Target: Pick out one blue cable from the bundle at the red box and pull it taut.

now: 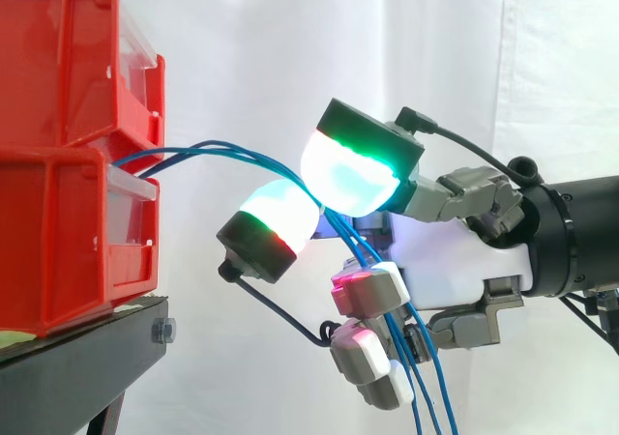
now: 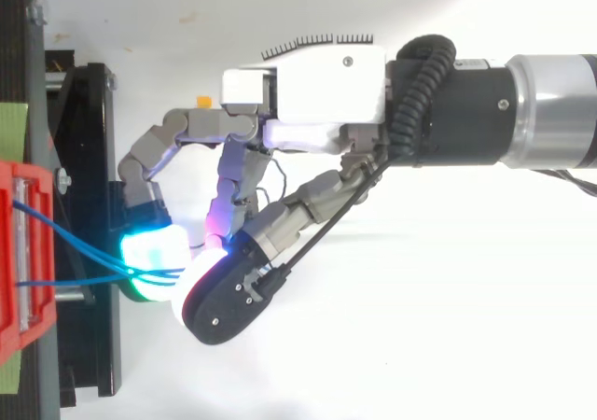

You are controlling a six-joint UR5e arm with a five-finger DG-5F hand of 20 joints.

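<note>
Several thin blue cables (image 1: 213, 148) leave the front of the stacked red bins (image 1: 68, 164) and arc rightwards in a slack curve to my hand (image 1: 445, 261). There they pass between two glowing cyan-white fingertips (image 1: 353, 174), then drop behind the lower curled fingers and hang down past the bottom edge. Seen from above, the cables (image 2: 65, 243) run from the red bin (image 2: 19, 252) and converge between the two glowing pads (image 2: 149, 252), which close on the bundle. My hand (image 2: 308, 93) reaches in from the right, a short way off the bins.
The bins rest on a black stand (image 1: 77, 358) with a bolt at its corner. A white curtain (image 1: 290, 29) hangs behind. The stand's black frame (image 2: 89, 159) lies just left of my fingertips in the top view.
</note>
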